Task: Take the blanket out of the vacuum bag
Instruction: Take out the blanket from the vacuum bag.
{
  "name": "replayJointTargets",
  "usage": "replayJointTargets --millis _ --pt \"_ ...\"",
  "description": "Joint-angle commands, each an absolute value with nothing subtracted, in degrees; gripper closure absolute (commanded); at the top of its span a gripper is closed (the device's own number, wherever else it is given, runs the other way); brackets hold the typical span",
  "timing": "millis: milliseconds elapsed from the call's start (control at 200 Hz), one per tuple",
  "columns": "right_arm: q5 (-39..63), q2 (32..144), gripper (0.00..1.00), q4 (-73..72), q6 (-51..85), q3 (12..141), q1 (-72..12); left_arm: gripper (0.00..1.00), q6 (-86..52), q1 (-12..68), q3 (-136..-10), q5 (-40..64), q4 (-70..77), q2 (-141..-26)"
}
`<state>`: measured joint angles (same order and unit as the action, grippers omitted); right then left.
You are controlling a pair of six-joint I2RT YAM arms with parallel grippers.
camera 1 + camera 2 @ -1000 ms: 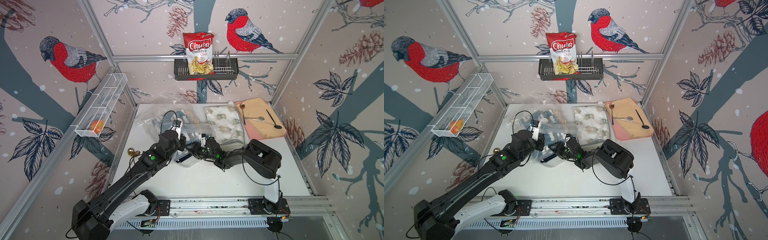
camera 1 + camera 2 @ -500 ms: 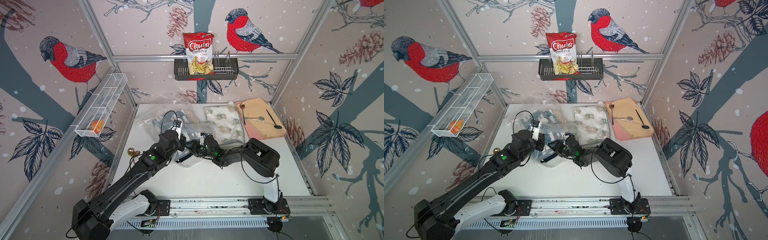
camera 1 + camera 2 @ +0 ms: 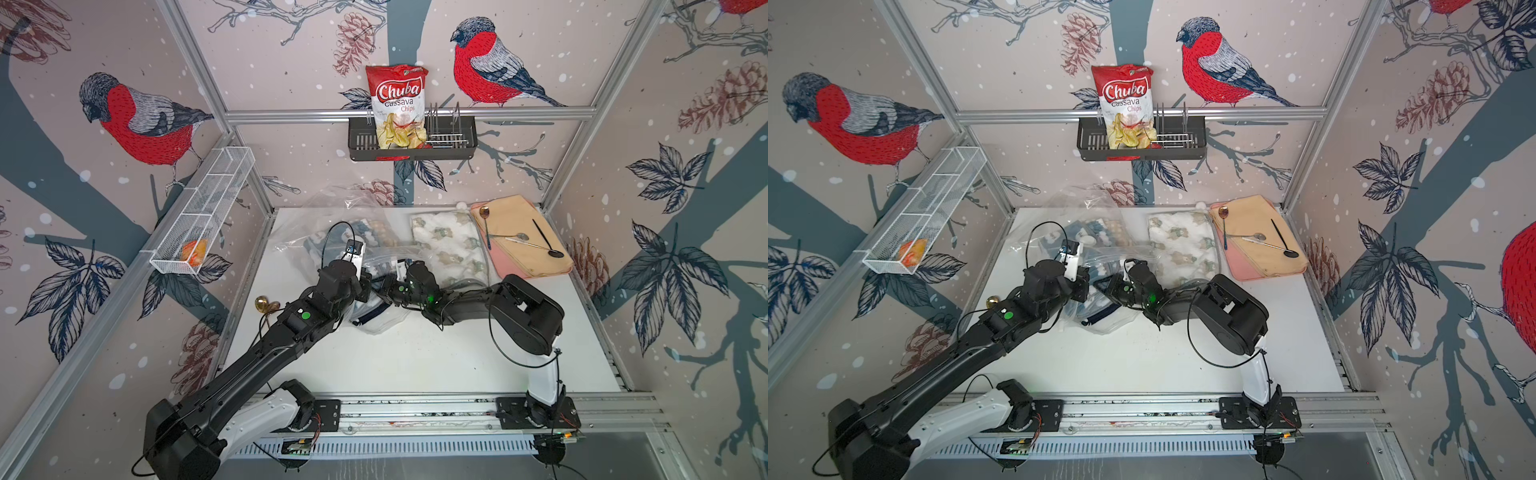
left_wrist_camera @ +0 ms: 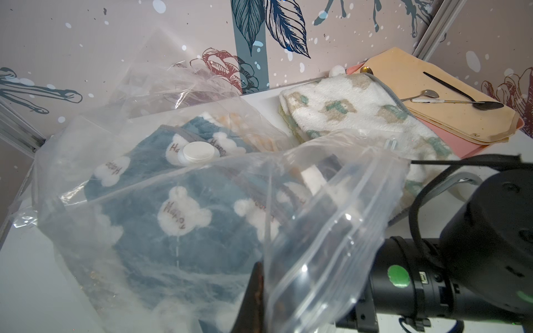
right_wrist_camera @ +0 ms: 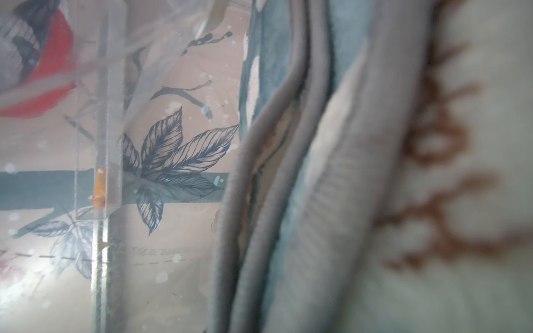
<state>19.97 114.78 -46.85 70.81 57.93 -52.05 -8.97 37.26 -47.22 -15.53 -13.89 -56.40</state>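
Plastic vacuum bag (image 4: pixel 331 230), mouth apparently agape

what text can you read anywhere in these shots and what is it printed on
"Chuba Cassava Chips": on the red chip bag in the wall rack.
"Happy": on the white bear patches of the blue blanket inside the vacuum bag.
Faint print on the vacuum bag, right wrist view: too blurred to read.

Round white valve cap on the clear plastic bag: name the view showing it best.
Left wrist view: the round white valve cap sits close and unobstructed over the blue bear-print blanket. Both top views barely resolve it; the right wrist view misses it.
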Motion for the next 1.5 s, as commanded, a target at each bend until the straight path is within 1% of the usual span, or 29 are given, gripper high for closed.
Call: replayJointTargets --millis 0,75,190,345,400,490,540,640,670,725,800,986,1126,1291,1331,1396,1496 --pt "23.03 113.33 0.81 -47.77 69.41 59.34 -52.39 0.92 -8.82 37.27 -47.21 -15.82 -11.67 -56.15" --pt "22.88 112.06 0.84 -46.59 68.28 60.39 -53.03 0.92 -8.79 37.27 -47.20 -15.99 -11.69 -55.92" --pt "22.65 110.85 0.85 -46.75 68.28 60.88 -53.04 0.92 -8.90 37.30 -47.15 -15.91 -11.69 -55.94" --pt "21.87 110.39 0.86 -47.02 68.60 60.19 -52.48 0.92 -8.88 37.27 -47.21 -15.91 -11.69 -55.99" --pt "21.26 110.57 0.84 -47.22 69.09 59.33 -52.38 0.92 -8.92 37.26 -47.24 -15.91 -11.68 -55.95" --pt "19.41 110.85 0.77 -47.47 70.14 57.07 -52.22 0.92 -8.90 37.25 -47.20 -15.91 -11.69 -55.90" --pt "18.37 111.09 0.70 -47.97 70.95 55.72 -52.29 0.92 -8.92 37.26 -47.18 -15.87 -11.69 -55.90" --pt "17.57 111.94 0.67 -52.21 73.22 53.38 -52.51 0.92 -8.96 37.27 -47.15 -15.65 -11.56 -55.99" --pt "17.30 112.04 0.64 -53.22 73.80 53.10 -52.71 0.92 -8.96 37.26 -47.20 -15.71 -11.57 -55.99" --pt "16.23 112.14 0.50 -54.75 74.74 52.61 -53.22 0.92 -8.96 37.27 -47.18 -15.82 -11.69 -56.07" --pt "14.98 112.32 0.40 -56.40 75.13 52.46 -53.91 0.92 -8.96 37.27 -47.27 -15.80 -11.73 -55.94" --pt "11.34 113.76 0.31 -58.24 76.83 52.42 -55.68 0.92 -9.05 37.22 -47.04 -15.40 -11.48 -55.02" --pt "9.72 115.20 0.26 -59.08 78.25 52.97 -56.24 0.92 -9.05 37.46 -47.21 -15.23 -11.68 -54.71" --pt "6.95 116.05 0.26 -56.40 76.85 55.55 -56.94 0.92 -9.05 37.76 -47.04 -15.64 -11.45 -54.01" --pt "6.64 116.77 0.26 -57.59 77.57 55.81 -56.91 0.92 -9.03 37.79 -47.09 -15.64 -11.51 -54.05" --pt "5.30 117.56 0.29 -59.58 78.81 55.97 -57.22 0.92 -9.05 37.88 -47.11 -15.59 -11.56 -54.22" --pt "1.60 117.75 0.34 -56.71 80.05 56.68 -58.13 0.92 -9.16 37.96 -47.02 -15.67 -11.53 -54.40"
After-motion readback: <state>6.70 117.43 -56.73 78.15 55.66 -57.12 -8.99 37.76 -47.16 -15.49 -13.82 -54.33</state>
